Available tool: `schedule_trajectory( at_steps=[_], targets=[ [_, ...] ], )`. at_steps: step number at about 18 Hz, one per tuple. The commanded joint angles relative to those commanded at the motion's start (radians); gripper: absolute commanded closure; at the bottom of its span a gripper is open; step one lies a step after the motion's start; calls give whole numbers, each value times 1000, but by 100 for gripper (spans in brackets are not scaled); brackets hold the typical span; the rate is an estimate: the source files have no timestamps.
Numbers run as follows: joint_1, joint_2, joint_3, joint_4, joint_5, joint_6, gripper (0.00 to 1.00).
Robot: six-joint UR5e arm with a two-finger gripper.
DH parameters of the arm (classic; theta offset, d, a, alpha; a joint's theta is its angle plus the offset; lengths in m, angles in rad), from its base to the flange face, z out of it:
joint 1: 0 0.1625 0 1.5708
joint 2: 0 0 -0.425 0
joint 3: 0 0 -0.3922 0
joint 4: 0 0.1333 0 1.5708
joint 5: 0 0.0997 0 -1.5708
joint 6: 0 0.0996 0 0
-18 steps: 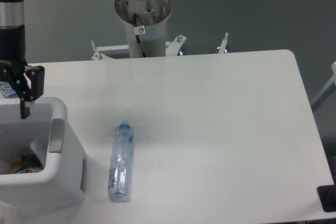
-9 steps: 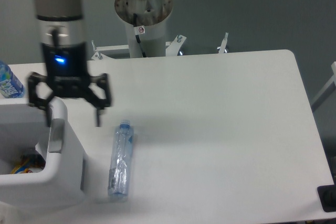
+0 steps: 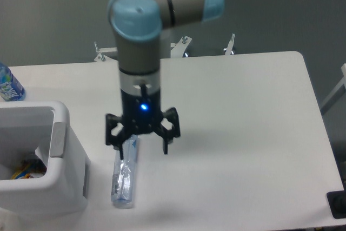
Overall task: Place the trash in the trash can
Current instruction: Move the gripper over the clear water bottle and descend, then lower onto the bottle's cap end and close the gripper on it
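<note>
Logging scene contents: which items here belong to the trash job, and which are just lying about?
Job: clear bottle lying on the table; trash can; open gripper above the bottle's cap end.
Lying about: labelled bottle at the left edge.

The arm swings away from the trash can (image 3: 59, 150) toward 3 o'clock across the table. A second ago its gripper (image 3: 142, 143) hangs at the bin's far left rim; half a second ago it sits over the bin's right wall; now it hovers with fingers spread wide above the cap end of the clear plastic bottle (image 3: 124, 179), hiding the blue cap. The labelled bottle (image 3: 9, 84) at the table's 9 o'clock edge, earlier covered by the arm, shows.
</note>
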Motion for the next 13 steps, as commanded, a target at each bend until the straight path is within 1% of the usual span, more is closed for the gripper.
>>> schedule_trajectory(
  at_steps=[6, 8, 10, 13],
  targets=[
    [-14, -89, 1, 0, 5, 14, 0],
    [-40, -118, 3, -2, 11, 12, 0],
    [-57, -137, 3, 0, 11, 11, 0],
    [-63, -161, 5, 0, 12, 3, 0]
  ],
)
